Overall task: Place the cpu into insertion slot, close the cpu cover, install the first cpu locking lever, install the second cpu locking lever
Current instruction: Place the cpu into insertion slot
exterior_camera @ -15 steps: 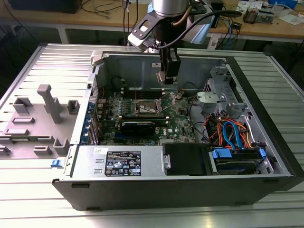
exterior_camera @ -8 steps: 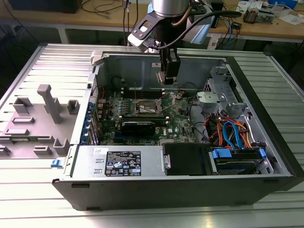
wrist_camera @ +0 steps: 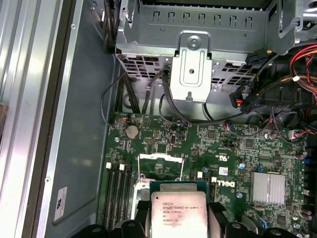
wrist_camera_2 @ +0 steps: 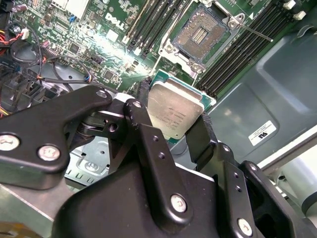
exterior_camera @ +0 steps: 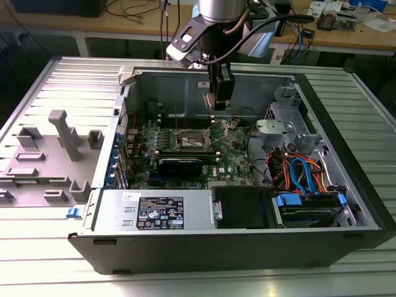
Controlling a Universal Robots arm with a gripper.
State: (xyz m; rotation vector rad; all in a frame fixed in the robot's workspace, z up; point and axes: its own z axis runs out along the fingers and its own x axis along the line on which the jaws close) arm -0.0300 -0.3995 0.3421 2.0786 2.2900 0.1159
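1 cpu (wrist_camera_2: 174, 110) clamped in gripper (wrist_camera_2: 173, 119), raised over motherboard (wrist_camera_2: 89, 29)

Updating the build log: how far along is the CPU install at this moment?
Nothing is finished. The gripper, jaws shut on the cpu, hangs above the motherboard. The insertion slot lies bare with its contact field exposed, and the cpu cover stands open. Left: seating the cpu, closing the cover, latching both levers.
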